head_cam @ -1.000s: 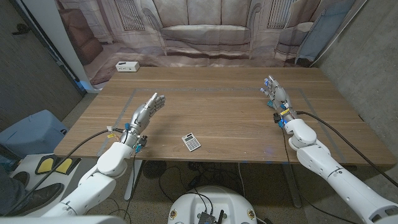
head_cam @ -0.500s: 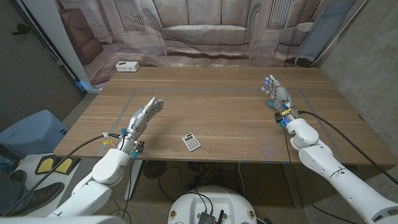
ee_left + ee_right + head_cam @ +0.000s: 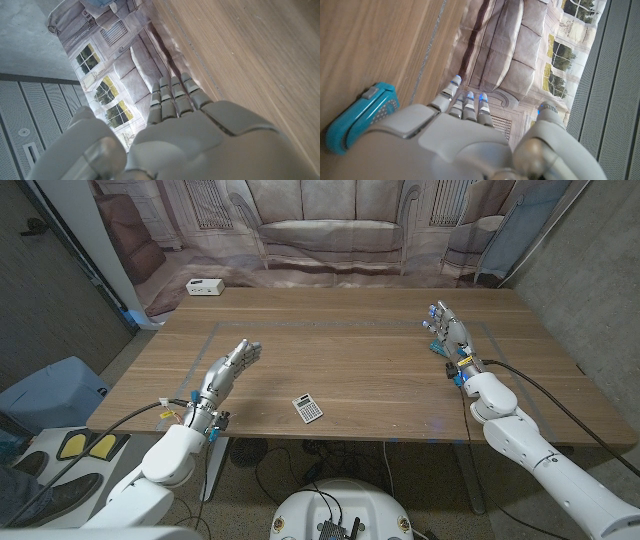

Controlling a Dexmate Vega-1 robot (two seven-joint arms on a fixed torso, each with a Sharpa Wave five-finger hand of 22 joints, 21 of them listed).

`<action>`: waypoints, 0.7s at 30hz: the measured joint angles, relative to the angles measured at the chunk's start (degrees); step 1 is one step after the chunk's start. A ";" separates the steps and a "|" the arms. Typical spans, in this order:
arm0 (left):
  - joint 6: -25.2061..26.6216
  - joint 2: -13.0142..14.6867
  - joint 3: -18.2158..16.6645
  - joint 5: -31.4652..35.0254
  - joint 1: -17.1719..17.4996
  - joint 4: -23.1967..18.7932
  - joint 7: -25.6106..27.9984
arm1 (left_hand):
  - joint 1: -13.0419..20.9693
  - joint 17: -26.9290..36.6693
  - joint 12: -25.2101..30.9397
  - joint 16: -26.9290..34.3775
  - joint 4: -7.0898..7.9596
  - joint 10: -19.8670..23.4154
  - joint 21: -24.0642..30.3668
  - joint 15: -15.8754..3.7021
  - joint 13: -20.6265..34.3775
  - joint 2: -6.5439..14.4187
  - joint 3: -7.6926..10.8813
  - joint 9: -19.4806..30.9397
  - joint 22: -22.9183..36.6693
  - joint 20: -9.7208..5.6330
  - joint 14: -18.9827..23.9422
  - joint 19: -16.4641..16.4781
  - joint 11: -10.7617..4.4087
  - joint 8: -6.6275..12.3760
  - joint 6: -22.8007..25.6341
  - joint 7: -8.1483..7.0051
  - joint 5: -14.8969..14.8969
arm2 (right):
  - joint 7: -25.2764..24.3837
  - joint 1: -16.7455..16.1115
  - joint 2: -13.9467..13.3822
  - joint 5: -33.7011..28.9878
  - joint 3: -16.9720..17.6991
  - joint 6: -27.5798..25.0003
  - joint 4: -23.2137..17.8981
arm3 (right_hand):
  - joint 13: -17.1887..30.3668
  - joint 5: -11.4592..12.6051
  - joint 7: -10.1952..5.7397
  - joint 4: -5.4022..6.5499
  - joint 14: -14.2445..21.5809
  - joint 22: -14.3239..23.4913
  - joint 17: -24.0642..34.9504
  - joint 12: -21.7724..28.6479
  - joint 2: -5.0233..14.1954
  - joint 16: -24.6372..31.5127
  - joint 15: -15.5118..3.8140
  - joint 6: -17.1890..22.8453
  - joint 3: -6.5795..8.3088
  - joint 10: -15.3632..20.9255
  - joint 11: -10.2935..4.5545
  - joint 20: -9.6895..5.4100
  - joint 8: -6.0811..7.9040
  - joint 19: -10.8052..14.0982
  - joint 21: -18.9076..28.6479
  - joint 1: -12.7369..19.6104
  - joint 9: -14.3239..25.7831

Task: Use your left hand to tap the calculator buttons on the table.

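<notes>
Hovering over the left part of the long wooden table (image 3: 350, 360), the robot's grey left hand (image 3: 228, 366) holds nothing, its fingers straight and close together. It sits left of and slightly beyond the small grey rectangular calculator (image 3: 307, 408), which lies flat, keys up, near the table's front edge, well apart from the hand and untouched. The approach looks barely begun. The right hand (image 3: 447, 332) waits at the far right, fingers extended and empty, beside a small turquoise device (image 3: 357, 122). A white box (image 3: 204, 286) rests at the far-left corner.
</notes>
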 measured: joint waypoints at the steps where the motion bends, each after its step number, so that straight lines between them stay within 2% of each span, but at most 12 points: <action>1: 0.11 0.18 -0.32 -0.19 0.34 -0.15 -0.22 | 0.00 0.00 0.00 0.00 0.00 0.00 0.00 0.13 0.00 0.00 0.00 0.00 0.00 -0.01 0.13 0.00 0.00 0.00 0.00 0.00 0.00 | -0.35 -0.13 -0.04 -0.06 0.04 -0.15 -0.23 | 0.00 0.00 0.00 -0.02 0.00 0.00 0.17 0.00 0.00 0.00 0.00 0.00 -0.02 0.00 0.00 0.00 0.00 0.00 0.00 0.00 0.00; 11: -0.39 0.63 -1.19 0.24 0.77 0.17 -1.85 | 0.00 0.30 0.03 0.00 -0.23 0.93 0.00 0.29 0.00 0.00 -0.24 0.00 0.00 0.42 1.15 0.85 0.10 0.00 1.12 0.31 0.00 | -2.80 -2.06 -0.90 -0.99 0.54 -1.74 -3.91 | 0.00 0.00 0.21 -0.20 0.00 0.00 0.24 0.00 0.00 0.00 0.00 0.20 -0.20 0.00 0.00 0.01 0.00 0.00 -0.44 0.00 0.00; 21: -2.55 -0.67 -2.91 6.28 1.97 0.21 0.57 | 0.31 0.30 0.76 0.00 -0.46 2.93 0.00 0.04 0.01 -0.31 -0.47 0.00 0.00 0.59 3.32 2.70 -0.18 0.40 3.57 0.07 0.00 | -5.69 -3.95 -1.32 -2.47 0.92 -3.09 -6.94 | 0.00 0.00 -0.11 -0.20 -0.01 0.23 0.23 0.00 0.00 0.00 0.00 0.51 -0.20 -0.01 0.00 0.01 0.00 -0.01 -0.44 0.00 0.00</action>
